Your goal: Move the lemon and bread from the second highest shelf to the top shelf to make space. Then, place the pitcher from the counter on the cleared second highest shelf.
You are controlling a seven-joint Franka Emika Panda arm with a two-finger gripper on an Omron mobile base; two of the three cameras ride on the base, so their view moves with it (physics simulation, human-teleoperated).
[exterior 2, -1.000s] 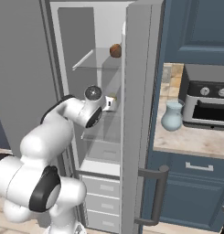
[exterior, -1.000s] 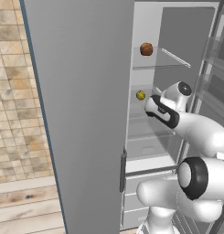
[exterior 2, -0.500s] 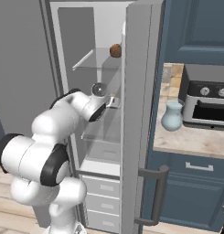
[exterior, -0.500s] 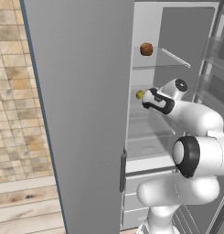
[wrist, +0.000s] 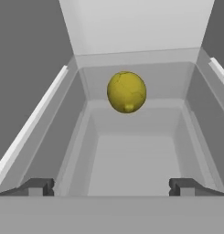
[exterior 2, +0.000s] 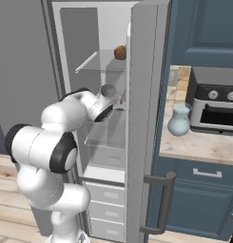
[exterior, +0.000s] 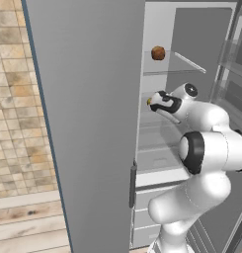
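Jaws spread wide, the gripper (wrist: pixel 111 186) lines up on the lemon (wrist: pixel 126 91) just ahead. With the bread (exterior: pixel 158 53) above the lemon, centring the fruit between both fingertips before closing looks wisest.

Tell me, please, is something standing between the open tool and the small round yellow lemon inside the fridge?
Nothing visible does. In the hand view, the small round yellow lemon sits straight ahead of the open tool, with bare shelf between them.

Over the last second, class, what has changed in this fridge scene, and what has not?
The arm reached deeper into the fridge, bringing the gripper, jaws open, closer to the lemon. Nothing was grasped. The lemon, the bread on the top shelf and the pitcher stayed put.
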